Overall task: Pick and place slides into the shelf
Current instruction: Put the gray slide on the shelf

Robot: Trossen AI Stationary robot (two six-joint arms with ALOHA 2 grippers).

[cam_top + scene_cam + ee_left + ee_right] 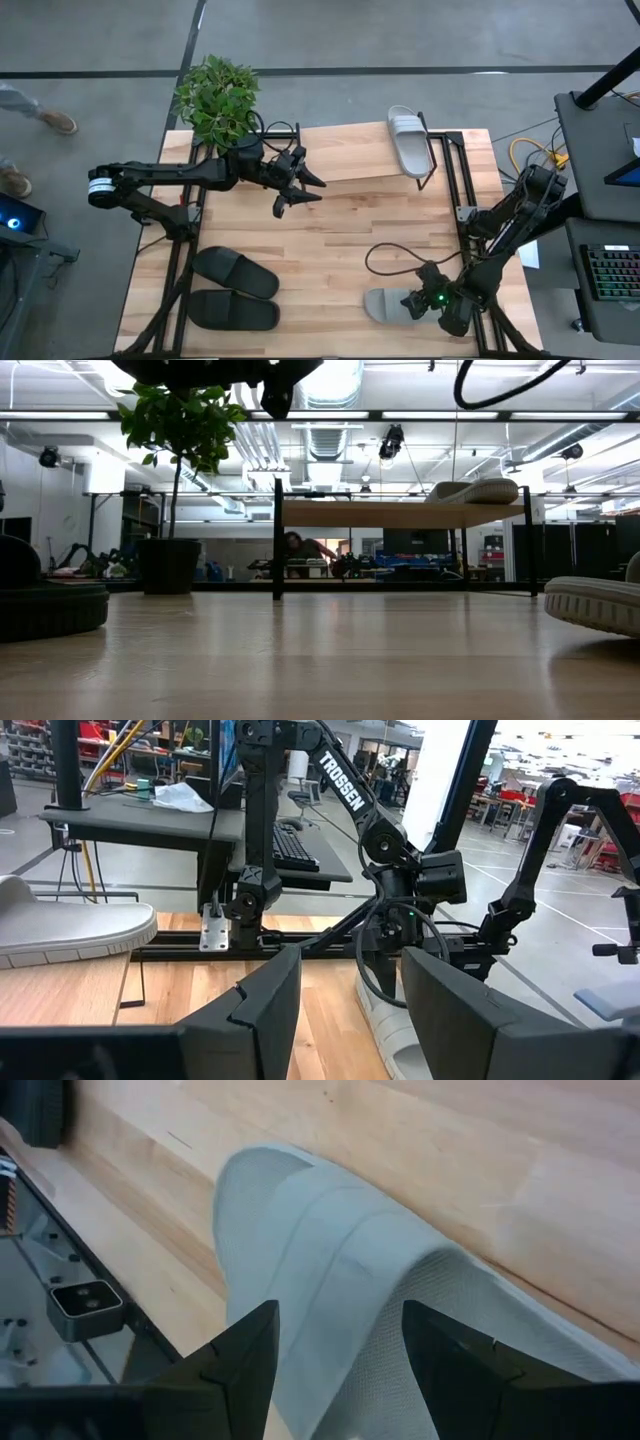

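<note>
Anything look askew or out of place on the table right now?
Nothing spilled or damaged. One light grey-white slide already lies on the low wooden-plank shelf; its mate lies by the table's near edge under the open right gripper. The matte black pair sits slightly splayed.

Even overhead light, soft shadows — ceiling strip lights glaring, nearest tabletop blurred

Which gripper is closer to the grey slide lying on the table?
The right. The right gripper hangs directly over the grey slide on the table, fingers open either side of its strap. The left gripper hovers open across the table, near the shelf.
</note>
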